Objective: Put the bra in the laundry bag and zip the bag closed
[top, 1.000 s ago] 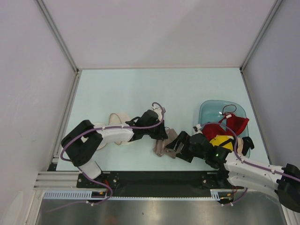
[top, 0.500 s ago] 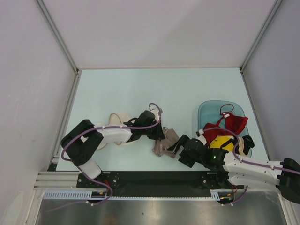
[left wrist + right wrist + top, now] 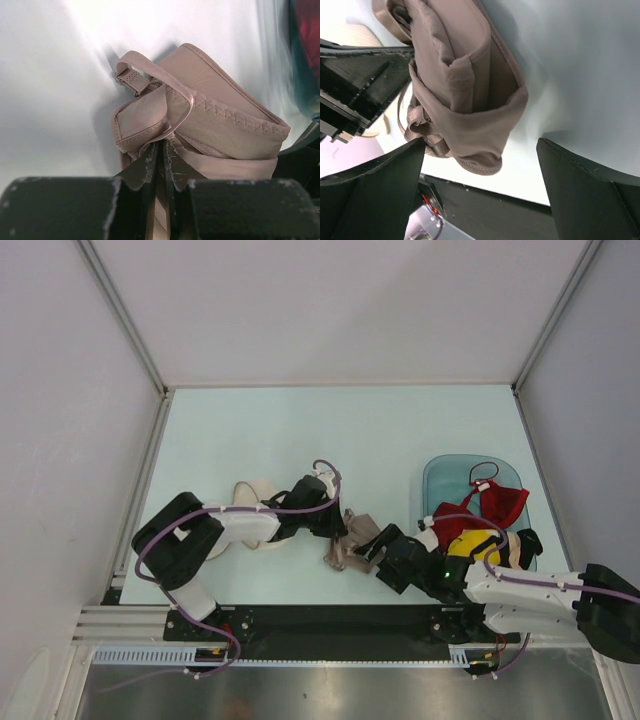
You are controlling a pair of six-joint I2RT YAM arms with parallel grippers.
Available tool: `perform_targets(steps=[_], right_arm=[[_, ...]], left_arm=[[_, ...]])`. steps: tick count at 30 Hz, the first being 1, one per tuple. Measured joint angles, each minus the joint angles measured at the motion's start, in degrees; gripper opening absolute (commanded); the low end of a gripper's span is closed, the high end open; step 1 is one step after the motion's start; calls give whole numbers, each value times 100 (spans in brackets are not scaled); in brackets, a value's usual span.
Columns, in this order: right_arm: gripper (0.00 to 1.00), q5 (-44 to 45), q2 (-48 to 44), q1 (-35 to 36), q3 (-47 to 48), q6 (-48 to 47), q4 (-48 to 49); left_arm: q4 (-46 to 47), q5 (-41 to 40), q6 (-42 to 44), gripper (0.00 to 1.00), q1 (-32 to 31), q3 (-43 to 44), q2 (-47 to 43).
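My left tool is squeezed to a narrow slit, with a strip of the soft taupe, grey-brown fabric bra clamped between its two dark, scuffed fingers. From my left wrist I see the rest of the bra bunched just beyond the fingertips: a folded cup with a stitched edge, and a thin strap with a small buckle looping over the top. It casts a shadow on the pale table under it.

My right tool stands as wide as it goes and holds nothing. Its two black fingers sit one on each side of the bra. The crumpled fabric lies in the gap between them, touching neither that I can see. My left tool's dark body shows at the left edge of that view.

From above, the two tools meet at the bra near the front middle of the table, the left tool from the left and the right tool from the right. The round cream-white mesh laundry bag lies to the left of the bra, apart from it and partly under my left arm. I cannot tell how its zip stands. At the right, the translucent teal basket holds a red bra with thin straps and a yellow-and-black garment.
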Motion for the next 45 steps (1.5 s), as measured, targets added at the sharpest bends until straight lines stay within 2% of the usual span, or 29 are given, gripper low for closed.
perform_targets(steps=[13, 23, 25, 27, 28, 29, 31, 32, 34, 35, 37, 38, 41, 43, 45], right_arm=[[100, 505, 494, 39, -181, -304, 1421], [100, 634, 1344, -31, -278, -713, 2736], [96, 697, 1453, -31, -334, -758, 3023], [86, 737, 1512, -31, -376, -809, 3180], [78, 761, 1528, -28, -389, -837, 3222], [64, 800, 1543, -20, -407, -879, 3233], [60, 850, 1552, -9, -426, -981, 3235], [51, 874, 1554, -4, -435, -997, 3233], [42, 942, 1554, 2, -455, -1062, 3246], [33, 960, 1554, 9, -461, -1095, 3250], [28, 973, 1554, 13, -472, -1132, 3252], [22, 975, 1554, 13, -487, -1130, 3252], [12, 973, 1552, 13, -535, -1198, 3261], [3, 968, 1532, 13, -560, -1268, 3270], [0, 942, 1456, 0, -584, -1394, 3263]], left_arm=[[127, 74, 0, 13, 37, -24, 63], [151, 109, -2, 13, 48, -44, 63], [177, 109, -2, 13, 48, -63, 61], [192, 109, -2, 14, 48, -72, 59], [197, 107, -2, 15, 48, -76, 57], [190, 107, -2, 16, 48, -76, 46], [149, 90, 0, 18, 48, -90, 0], [116, 79, 0, 21, 52, -94, -20], [35, 44, 4, 27, 57, -101, -83], [-20, 13, 2, 33, 57, -103, -116], [-162, -52, 9, 39, 57, -103, -205], [-251, -72, 15, 45, 59, -103, -269], [-638, -160, 68, 54, 68, -101, -599], [-999, -203, 146, 57, 72, -57, -960], [-1388, -240, 205, 58, 90, 81, -1331]])
